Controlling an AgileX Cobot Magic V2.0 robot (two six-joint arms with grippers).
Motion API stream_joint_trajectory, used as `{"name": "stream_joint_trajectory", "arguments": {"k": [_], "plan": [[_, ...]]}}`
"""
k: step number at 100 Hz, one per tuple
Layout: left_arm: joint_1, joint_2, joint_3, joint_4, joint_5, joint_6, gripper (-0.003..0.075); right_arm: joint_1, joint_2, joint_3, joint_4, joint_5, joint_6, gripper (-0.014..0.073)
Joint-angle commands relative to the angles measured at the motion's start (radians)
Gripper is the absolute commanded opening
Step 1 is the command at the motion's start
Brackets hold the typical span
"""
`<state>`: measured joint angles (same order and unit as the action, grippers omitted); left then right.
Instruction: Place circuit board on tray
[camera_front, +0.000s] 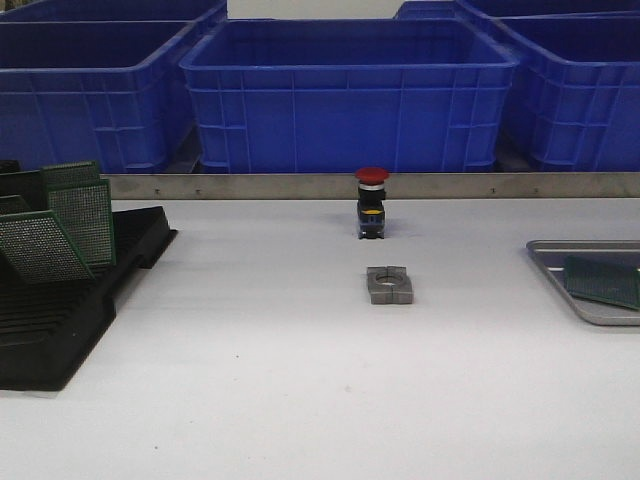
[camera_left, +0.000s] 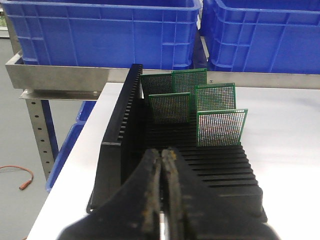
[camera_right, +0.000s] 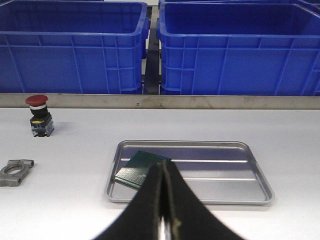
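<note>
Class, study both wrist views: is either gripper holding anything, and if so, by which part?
Nothing is held. The left gripper and the right gripper are both shut with nothing between the fingers. One circuit board already lies flat in the tray.

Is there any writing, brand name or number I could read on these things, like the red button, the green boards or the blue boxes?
None can be read.
Red push button: a yellow band, too small to show any letters.
Green circuit boards: only hole grids.
Blue crates, tray, black rack: no markings visible.
</note>
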<state>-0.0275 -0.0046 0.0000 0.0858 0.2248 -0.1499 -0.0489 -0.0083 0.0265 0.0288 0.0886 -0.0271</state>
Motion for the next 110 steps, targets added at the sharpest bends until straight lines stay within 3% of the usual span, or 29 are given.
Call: {"name": "stream_joint_trajectory", "arguments": {"k": [1,110], "plan": [[0.002,-0.031,0.049,0.000,-0.076,-0.009,-0.0020,-0.007,-0.029,-0.010,-0.016,-0.083,0.004,-0.0113],[0.002,-0.031,0.049,0.000,-0.076,-0.009,-0.0020,-0.007,-0.029,-0.011,-0.015,-0.069,0.004,-0.0113]]}}
